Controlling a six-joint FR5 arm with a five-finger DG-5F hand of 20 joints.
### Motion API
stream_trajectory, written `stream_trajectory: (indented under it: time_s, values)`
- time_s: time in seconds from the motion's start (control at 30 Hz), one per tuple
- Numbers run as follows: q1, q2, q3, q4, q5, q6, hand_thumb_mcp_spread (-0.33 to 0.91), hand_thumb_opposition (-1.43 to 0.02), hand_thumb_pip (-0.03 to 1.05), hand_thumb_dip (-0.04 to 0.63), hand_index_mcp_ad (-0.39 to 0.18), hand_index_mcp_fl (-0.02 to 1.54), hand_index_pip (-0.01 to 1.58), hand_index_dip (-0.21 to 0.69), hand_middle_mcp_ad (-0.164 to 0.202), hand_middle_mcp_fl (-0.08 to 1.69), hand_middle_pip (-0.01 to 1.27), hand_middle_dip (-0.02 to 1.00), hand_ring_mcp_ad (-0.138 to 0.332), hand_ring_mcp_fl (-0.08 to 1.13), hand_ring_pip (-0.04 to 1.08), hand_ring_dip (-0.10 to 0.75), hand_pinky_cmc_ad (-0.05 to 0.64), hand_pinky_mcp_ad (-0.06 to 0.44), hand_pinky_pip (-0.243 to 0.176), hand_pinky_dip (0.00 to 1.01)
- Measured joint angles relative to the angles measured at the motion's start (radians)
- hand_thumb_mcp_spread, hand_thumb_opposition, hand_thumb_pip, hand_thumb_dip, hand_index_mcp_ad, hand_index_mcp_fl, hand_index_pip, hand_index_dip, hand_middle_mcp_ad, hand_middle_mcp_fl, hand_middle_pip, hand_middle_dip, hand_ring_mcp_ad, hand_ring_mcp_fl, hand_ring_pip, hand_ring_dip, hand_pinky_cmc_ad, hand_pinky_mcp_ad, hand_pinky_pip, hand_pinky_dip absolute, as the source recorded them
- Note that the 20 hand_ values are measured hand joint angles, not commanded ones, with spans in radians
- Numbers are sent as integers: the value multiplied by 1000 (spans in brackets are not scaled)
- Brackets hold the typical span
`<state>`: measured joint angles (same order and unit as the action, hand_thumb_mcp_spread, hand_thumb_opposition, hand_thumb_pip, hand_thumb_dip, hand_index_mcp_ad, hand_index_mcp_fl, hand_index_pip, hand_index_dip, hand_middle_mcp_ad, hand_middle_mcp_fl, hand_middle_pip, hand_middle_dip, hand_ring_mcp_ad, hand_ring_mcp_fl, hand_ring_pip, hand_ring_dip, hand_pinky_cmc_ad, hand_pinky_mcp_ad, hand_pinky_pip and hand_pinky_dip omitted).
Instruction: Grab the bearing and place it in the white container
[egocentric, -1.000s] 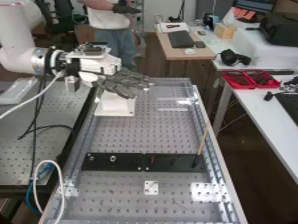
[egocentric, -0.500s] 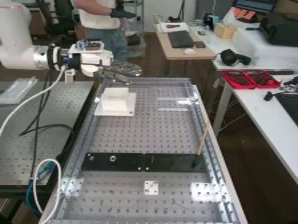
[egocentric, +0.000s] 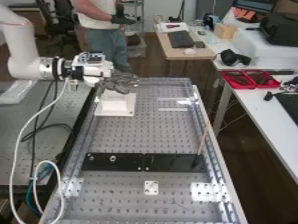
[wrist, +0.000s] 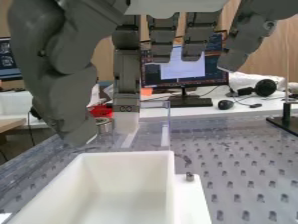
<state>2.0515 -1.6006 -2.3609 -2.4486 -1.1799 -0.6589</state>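
Your hand (egocentric: 117, 82) is over the container (wrist: 126, 172) at the far end of the bench (egocentric: 133, 134), closed in a pinch: the bearing (wrist: 104, 125) sits between the tip of the thumb (wrist: 56, 40) and a finger (wrist: 126, 75). Pick looks done; what's left is placing. In the wrist view the bearing lines up past the rim, not over the opening, so I wouldn't let go here — shift until it sits well inside all the walls, then lower. Can't tell the height above the rim from these angles, so go down slowly and watch thumb clearance; the thumb is bulky and would likely meet a wall before the bearing meets the floor. Aim for mid-opening, since the thumb and finger both need room to spread. Keep pinch force steady on the way: the bearing is small, smooth metal and I'd expect it to roll or squirt out if the tips slide off-centre. Drop below the rim before opening, near the floor if the hand fits, so it doesn't bounce. Open thumb and finger evenly — a one-sided release could drag it into a wall. Mind the bolt (wrist: 190, 177) on the base plate (wrist: 191, 202) beside the container; keep the fingers off it. After release, lift straight up, then check the bearing is lying inside before you swing the arm away.
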Motion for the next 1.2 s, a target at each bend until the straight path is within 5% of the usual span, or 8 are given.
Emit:
stream_trajectory:
  time_s: [0.47,0.77,1.0,1.2]
  values:
    - [4,-56,4,-10,11,18,374,-827,585,300,-75,335,1384,175,68,-7,120,124,110,10,79,28,349,257,-73,176]
    - [-45,-58,29,-44,-16,26,379,-822,585,300,-110,19,1014,154,65,-7,120,124,110,10,84,37,349,265,-73,176]
    - [-127,-11,89,-112,-72,3,368,-805,586,283,-110,3,899,140,65,-7,120,124,108,10,82,37,356,281,-73,192]
    - [-231,74,183,-193,-146,-26,319,-775,553,253,-106,2,497,127,70,-5,120,124,126,7,82,37,360,278,-75,215]
